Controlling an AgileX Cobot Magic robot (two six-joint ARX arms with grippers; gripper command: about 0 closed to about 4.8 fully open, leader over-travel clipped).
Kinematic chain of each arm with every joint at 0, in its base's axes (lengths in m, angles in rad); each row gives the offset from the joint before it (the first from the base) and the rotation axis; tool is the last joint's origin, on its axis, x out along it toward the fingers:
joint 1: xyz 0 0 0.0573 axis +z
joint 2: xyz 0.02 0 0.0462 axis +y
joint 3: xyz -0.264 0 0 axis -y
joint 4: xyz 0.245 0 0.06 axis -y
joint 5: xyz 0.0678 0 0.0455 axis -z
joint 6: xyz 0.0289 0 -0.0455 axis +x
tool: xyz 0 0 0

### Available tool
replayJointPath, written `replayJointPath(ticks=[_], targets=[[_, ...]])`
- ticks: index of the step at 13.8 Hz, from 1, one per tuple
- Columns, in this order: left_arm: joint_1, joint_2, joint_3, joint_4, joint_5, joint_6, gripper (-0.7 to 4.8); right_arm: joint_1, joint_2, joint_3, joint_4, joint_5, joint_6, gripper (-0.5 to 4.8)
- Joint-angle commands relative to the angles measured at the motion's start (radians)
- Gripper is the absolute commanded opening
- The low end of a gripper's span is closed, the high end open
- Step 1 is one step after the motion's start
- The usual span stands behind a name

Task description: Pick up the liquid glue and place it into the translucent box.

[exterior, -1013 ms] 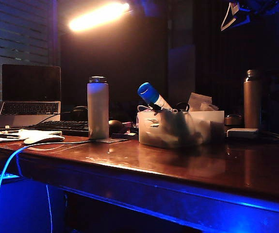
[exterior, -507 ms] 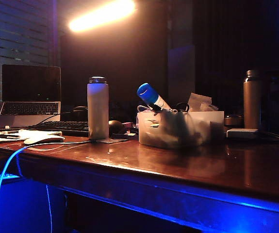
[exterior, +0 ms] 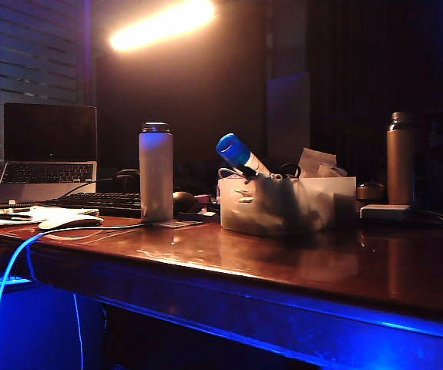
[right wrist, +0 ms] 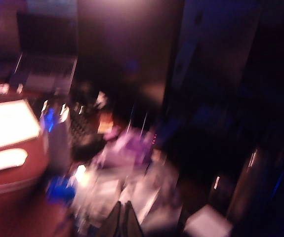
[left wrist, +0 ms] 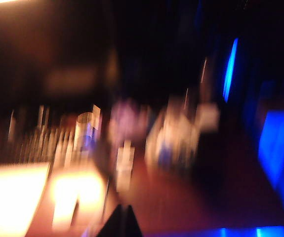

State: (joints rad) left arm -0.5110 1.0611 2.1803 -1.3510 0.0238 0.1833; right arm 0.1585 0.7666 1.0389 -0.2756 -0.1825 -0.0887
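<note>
The desk carries, in the exterior view, a white flask to the left and the box near the middle, with the glue leaning inside it, blue cap up and tilted left above the rim. Beyond stand a keyboard, a laptop and, far right, a brown bottle. Neither arm shows there; each blurred wrist view shows dark fingers pressed together and empty at its edge, left gripper, right gripper, both well above the desk.
</note>
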Motion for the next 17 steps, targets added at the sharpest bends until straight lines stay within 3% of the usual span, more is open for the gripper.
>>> replayJointPath(ticks=[1,4,7,10,11,17], targets=[[0.0,-0.147,-0.069,-0.077,-0.037,-0.068,-0.06,0.013,-0.134,-0.174,0.015,-0.003,0.036,-0.01],[0.0,-0.375,-0.36,-0.061,-0.049,-0.092,-0.06,0.012,-0.293,-0.366,0.056,-0.003,0.036,-0.01],[0.003,-0.608,-0.74,0.088,-0.029,-0.147,-0.06,0.012,-0.37,-0.475,0.093,-0.003,0.037,-0.01],[0.003,-0.889,-1.298,0.502,0.098,-0.192,-0.06,0.011,-0.379,-0.546,0.101,-0.003,0.038,-0.01],[0.003,-0.909,-1.397,0.584,0.115,-0.224,-0.06,0.011,-0.381,-0.556,0.103,-0.003,0.038,-0.01],[0.003,-0.909,-1.798,1.048,0.08,-0.225,-0.06,0.01,-0.38,-0.661,0.137,0.01,0.057,-0.01]])
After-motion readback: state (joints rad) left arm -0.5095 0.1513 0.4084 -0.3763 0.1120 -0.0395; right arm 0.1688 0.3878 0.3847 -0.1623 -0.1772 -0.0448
